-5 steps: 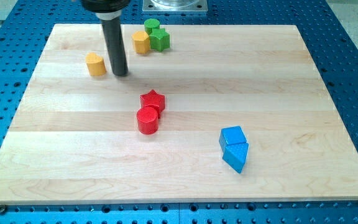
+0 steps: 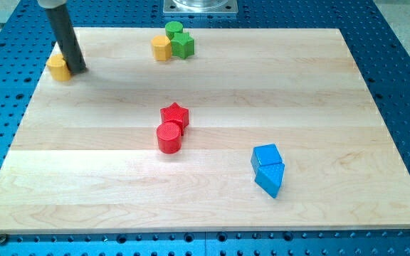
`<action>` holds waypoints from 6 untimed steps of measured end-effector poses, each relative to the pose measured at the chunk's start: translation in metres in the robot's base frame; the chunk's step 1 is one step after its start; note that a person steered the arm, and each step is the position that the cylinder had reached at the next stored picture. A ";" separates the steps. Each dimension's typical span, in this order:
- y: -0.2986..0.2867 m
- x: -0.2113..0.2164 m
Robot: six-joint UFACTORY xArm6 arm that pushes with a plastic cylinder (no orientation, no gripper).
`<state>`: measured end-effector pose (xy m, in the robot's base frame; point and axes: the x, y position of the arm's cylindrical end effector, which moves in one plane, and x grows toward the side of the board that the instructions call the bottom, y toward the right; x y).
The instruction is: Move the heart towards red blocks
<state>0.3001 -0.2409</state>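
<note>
One upright rod, my tip touching yellow heart

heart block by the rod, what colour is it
Yellow: the heart block sits at the board's top-left edge, touching my tip, in the camera view.

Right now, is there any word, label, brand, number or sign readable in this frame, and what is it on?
None. The wooden board, the yellow heart beside my tip, the red star, the red cylinder and the other blocks carry no readable text.
</note>
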 end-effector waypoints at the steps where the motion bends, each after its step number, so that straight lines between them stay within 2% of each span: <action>1: -0.013 -0.042; 2: -0.062 -0.016; 3: 0.023 0.039; 4: 0.065 0.081; 5: 0.014 0.066; 6: 0.011 0.139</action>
